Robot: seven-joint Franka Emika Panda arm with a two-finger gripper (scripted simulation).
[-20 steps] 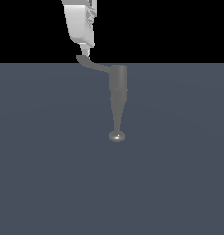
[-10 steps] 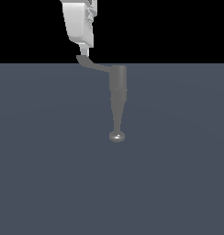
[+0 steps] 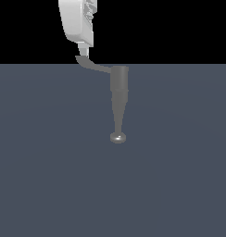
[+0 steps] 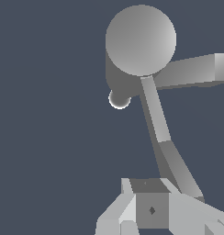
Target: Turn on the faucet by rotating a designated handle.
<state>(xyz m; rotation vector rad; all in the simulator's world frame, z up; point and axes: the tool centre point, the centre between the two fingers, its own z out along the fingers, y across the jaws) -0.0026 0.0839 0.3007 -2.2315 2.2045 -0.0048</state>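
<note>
Faucet (image 3: pixel 119 95): matte grey, cylindrical body tapering to a narrow spout with a small shiny rounded tip (image 3: pixel 117 137), standing on a flat slate-grey surface (image 3: pixel 50 176) near the centre of the exterior view. Handle (image 3: pixel 91 65): thin grey curved lever, projecting from the top of the body toward ten o'clock, ending in a flattened tip. Gripper (image 3: pixel 82 52): white, descending from twelve o'clock, its fingertips meeting the handle's tip; whether the fingers are apart or closed cannot be told. In the wrist view the handle (image 4: pixel 165 147) runs from the body's round top (image 4: pixel 140 40) to the gripper (image 4: pixel 148 209).
</note>
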